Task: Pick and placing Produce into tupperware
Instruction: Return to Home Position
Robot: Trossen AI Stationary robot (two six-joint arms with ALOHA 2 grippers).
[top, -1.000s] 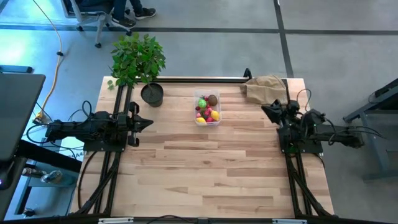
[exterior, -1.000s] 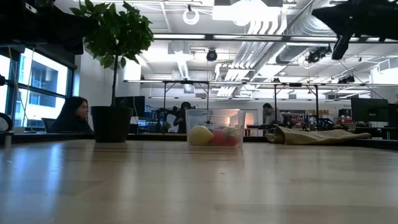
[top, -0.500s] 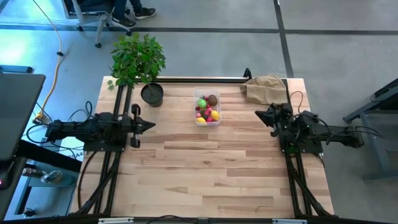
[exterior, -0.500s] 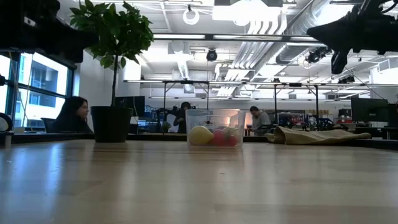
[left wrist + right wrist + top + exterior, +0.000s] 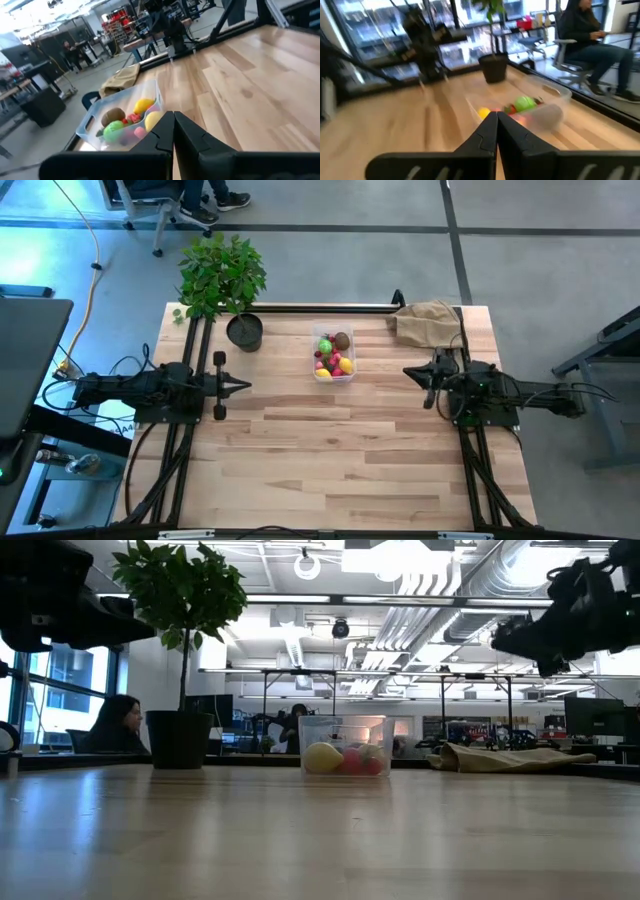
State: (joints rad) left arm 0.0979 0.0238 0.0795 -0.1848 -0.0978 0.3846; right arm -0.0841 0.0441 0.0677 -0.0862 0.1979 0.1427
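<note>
Step in hand, as judged: homing of both arms. The tupperware (image 5: 333, 356) stands at the far middle of the counter (image 5: 330, 470), and all the Produce (image 5: 325, 346) in view lies inside it. The left end effector (image 5: 243, 385) hangs over the left side with its fingers pressed together, holding nothing. The right end effector (image 5: 410, 371) hangs likewise over the right side, well apart from the tub. Loading appears complete, so the next move calls only for settling the arms at rest.

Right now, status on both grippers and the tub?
Left gripper shut, empty, left side. Right gripper shut, empty, right side. Produce inside tupperware. Plant pot, paper bag well aside.
</note>
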